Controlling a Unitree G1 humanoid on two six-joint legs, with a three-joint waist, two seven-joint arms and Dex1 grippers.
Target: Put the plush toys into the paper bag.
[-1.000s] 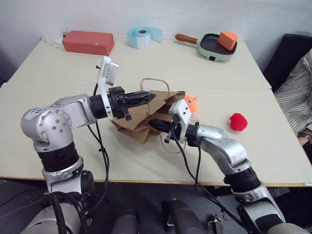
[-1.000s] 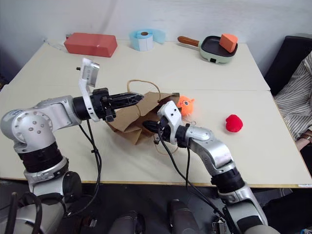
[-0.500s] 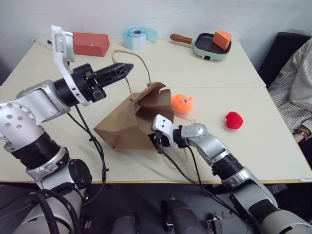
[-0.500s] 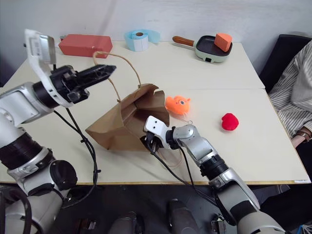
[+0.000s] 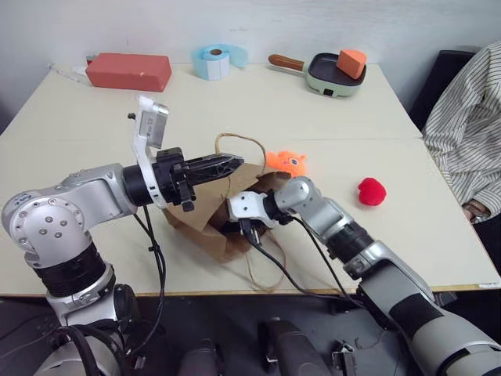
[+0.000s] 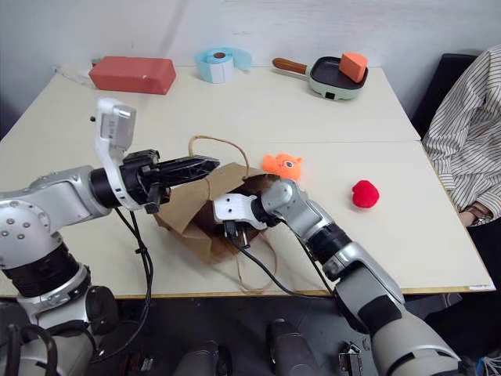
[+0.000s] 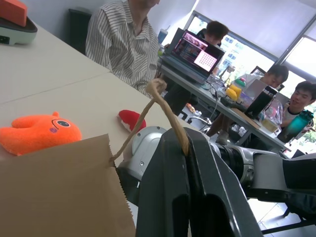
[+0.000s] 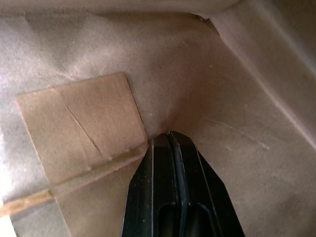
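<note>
The right gripper (image 8: 170,140), fingers pressed together, pokes inside the crumpled paper bag (image 5: 205,223) against its inner wall; the left gripper (image 7: 170,143) pinches one cord handle (image 5: 235,141) above the bag; just beyond lies the orange plush toy (image 5: 285,161); the red plush toy (image 5: 373,190) sits well apart to the right; a red box (image 5: 128,70) stands farthest.

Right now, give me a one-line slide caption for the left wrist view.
Left gripper shut on the paper bag handle, orange plush toy lying beyond.
</note>
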